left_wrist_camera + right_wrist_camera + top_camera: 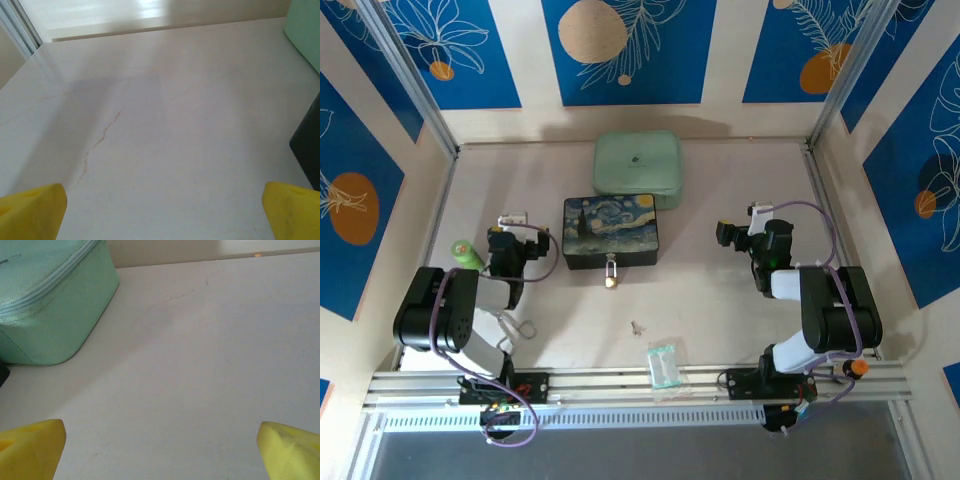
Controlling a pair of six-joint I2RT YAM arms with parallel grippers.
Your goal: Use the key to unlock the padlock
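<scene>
Padlock [611,275]: tiny; squarish brass-gold body with a thin silver shackle above it. It sits centre frame in the top view, against the lower edge of the painted box [610,231]. Too small to tell whether the shackle is latched.
Key [636,327]: very small, thin and silvery. It lies flat on the table [720,310] below and slightly right of the padlock, apart from it.
Painted box: dark, with a starry-night picture on the lid, centre of the top view. Its black edge shows at the right border of the left wrist view.
Zip case [638,163]: mint green with rounded corners, just above the painted box. Its zipper line is visible at upper left in the right wrist view.
Clear packet [662,363]: pale green contents, lower centre, just below the key.
Green cylinder [468,254]: left of frame, beside the left arm.
Left end effector [162,212]: yellow fingertips [30,210] spread wide apart, bare table between them, nothing held.
Right end effector [160,452]: yellow fingertips [30,447] wide apart, nothing held; the zip case lies to its upper left.
</scene>
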